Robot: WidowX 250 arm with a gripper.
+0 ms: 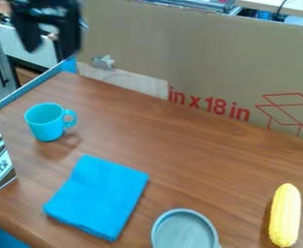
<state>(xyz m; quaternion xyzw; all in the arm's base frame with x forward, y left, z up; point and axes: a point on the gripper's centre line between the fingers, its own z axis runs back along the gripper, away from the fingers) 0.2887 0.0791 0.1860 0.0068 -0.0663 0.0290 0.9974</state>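
Black tool [49, 43], released, high by the table's [179, 145] far-left corner, likely for clearance; nearest, turquoise mug [47, 122], upright, handle outward, probably for easy grasping; folded blue cloth [100, 196] beyond.

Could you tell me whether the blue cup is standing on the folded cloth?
No, the blue cup stands upright on the wooden table, with bare wood between it and the folded cloth.
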